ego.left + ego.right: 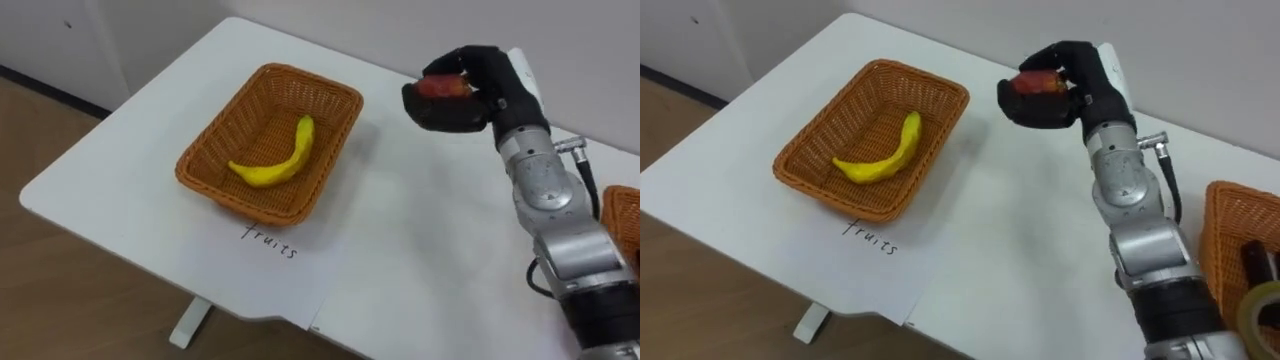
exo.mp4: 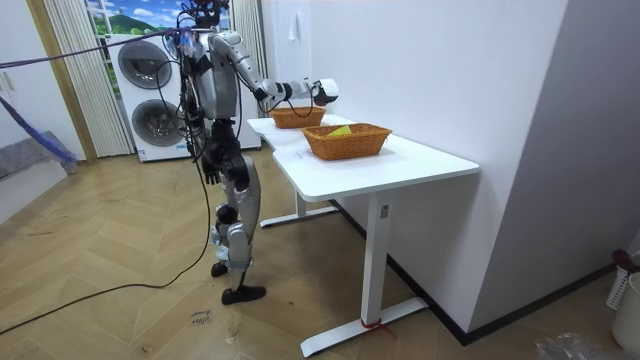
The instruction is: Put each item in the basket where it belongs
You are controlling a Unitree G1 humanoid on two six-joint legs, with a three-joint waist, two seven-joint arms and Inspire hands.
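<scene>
Over the white tabletop (image 1: 400,270), right of the fruit basket (image 1: 255,207) in which a banana (image 1: 285,165) is already laid, the right robot hand (image 1: 485,105) is seen curled around a red fruit (image 1: 445,86). The fruit should be carried leftward, kept above the rim, and released low beside the banana.

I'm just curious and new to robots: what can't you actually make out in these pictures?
- Red fruit: the right hand curls round it in both eye views, so its kind is unsure.
- Second basket: cut by the eye views' right edge.
- Tape roll and dark item there: partly cut off, the item unidentifiable.
</scene>
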